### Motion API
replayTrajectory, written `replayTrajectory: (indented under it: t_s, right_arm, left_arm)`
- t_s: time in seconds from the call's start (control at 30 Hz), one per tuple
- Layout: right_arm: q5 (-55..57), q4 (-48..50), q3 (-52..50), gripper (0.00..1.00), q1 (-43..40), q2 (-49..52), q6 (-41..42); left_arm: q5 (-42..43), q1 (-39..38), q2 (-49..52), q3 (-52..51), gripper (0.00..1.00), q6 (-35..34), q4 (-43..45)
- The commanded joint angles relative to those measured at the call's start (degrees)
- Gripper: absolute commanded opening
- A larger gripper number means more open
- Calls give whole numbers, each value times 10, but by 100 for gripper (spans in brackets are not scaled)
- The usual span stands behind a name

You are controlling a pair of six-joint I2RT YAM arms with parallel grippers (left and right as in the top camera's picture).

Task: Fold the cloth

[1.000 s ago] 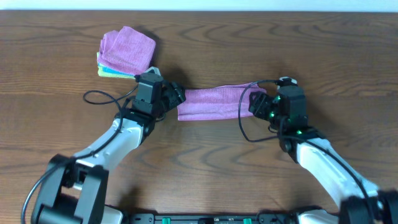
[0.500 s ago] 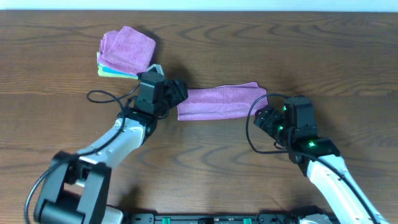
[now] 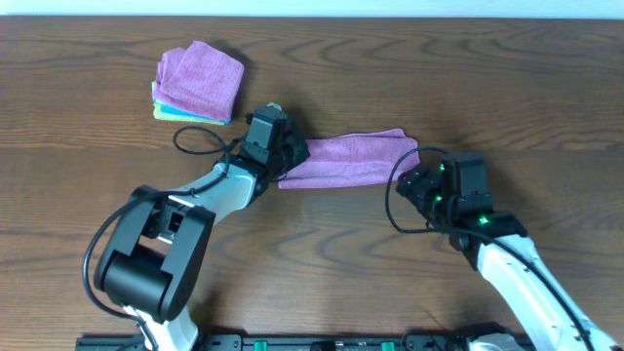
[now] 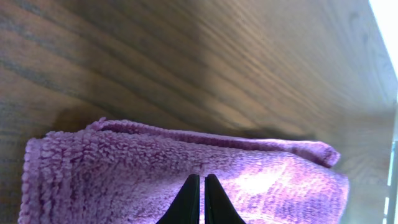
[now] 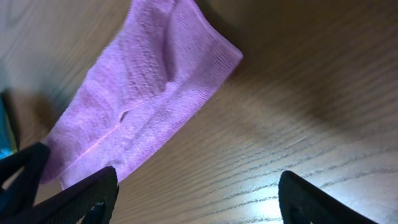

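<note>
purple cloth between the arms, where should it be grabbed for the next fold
Likely best: take the cloth at its right short end, coming in low from the right with the open right gripper, which sits just off that end. It lies flat as a long strip, so only an edge offers a pinch, and the shut left gripper is over the left end.

The overhead camera looks straight down on the bench (image 3: pixel 546 88) from well above and takes in the whole cloth (image 3: pixel 351 159). The left wrist camera sits very near, looking along the left claw (image 4: pixel 200 186) and low across the cloth's pile (perhaps toward the bench's far edge, judging by the bright strip (image 4: pixel 388 62)). The right wrist camera looks down past the right claw (image 5: pixel 196 177) from somewhat farther back. All three views share the cloth.
</note>
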Motion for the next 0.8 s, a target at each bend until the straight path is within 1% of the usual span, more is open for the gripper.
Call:
replayTrajectory:
  t_s: [0.0,0.43,0.77]
  right_arm:
    - [0,7,3,84,0,23,27]
    - [11,160,3,83,0,164,27]
    - [30,255,3,81,0,246,27]
  left_arm:
    - [-1,-1,21,8,6,0,-16]
    - [-18,0,26,8,6,2,-50]
    - [-20,0,26,8,6,2,-55]
